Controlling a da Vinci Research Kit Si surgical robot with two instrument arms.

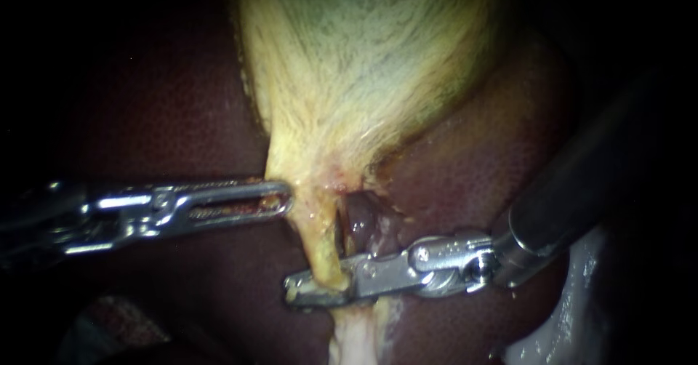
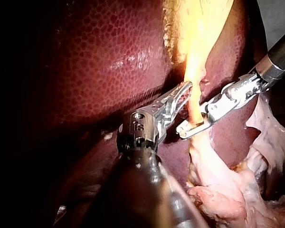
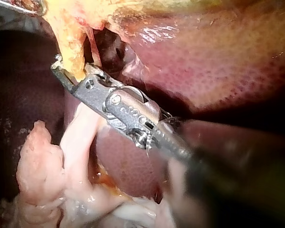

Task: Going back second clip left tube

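Yellow, soft left tube [image 1: 320,241], lower centre of frame, runs down from the neck of the gallbladder [image 1: 356,67] to pale fatty tissue [image 1: 352,339] at the bottom edge. R instrument [image 1: 311,286], entering from upper right, sits across the tube's lower end w/ jaws slightly apart and the tube lying b/w them. No clip can be made out on the tube. L instrument [image 1: 282,198], entering from mid left, has its jaws closed on the edge of the gallbladder's neck, holding it taut.

Handling (est.): tube is thin, limp, wet and slippery, and prob. tears easily. It is light w/ no stiffness, so it will follow any pull. Best taken square across its bare mid-length, below the neck and clear of the darker strand [image 1: 356,223] just to its right; avoid sideways drag. Behind it, the liver [image 1: 472,169] looks friable and should not be nicked.

Containers: none as such. The gallbladder is a sac; its contents are not visible.
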